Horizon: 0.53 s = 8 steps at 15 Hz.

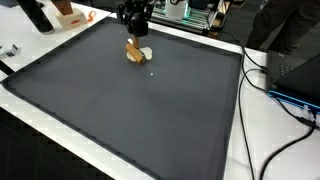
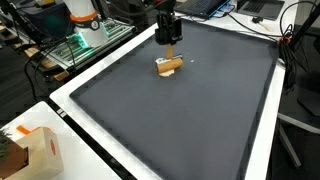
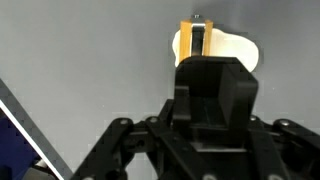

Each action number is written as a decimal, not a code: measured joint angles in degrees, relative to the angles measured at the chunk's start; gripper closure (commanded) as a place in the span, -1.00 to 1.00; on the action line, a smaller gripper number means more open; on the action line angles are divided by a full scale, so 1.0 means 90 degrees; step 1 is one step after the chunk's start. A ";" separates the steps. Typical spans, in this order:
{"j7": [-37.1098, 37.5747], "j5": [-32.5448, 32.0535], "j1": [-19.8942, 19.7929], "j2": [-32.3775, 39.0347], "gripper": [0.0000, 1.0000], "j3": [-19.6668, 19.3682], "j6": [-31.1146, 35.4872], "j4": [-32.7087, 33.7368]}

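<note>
A dark grey mat (image 1: 150,110) covers most of the white desk (image 2: 85,128), and cables (image 1: 290,148) trail along its edge. On the mat, near the far side, I count one tan wooden roller with a handle and one cream disc (image 1: 146,54) just under it. The single hand (image 2: 167,45) hangs right over the roller. I cannot tell whether its fingers stand wide or narrow.

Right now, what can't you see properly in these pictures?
Gripper: too small and dark in both exterior views; finger outlines unclear.
Wooden roller: wrist view, its lower part hidden behind the gripper's body.
Pale disc: wrist view, partly behind the roller.
</note>
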 measured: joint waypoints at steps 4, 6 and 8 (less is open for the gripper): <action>-0.1106 0.0854 -0.0013 0.0007 0.51 -0.0004 -0.0320 0.0111; -0.1337 0.0995 -0.0013 0.0015 0.51 0.0000 -0.0598 0.0207; -0.1362 0.1004 -0.0009 0.0025 0.51 0.0021 -0.0910 0.0306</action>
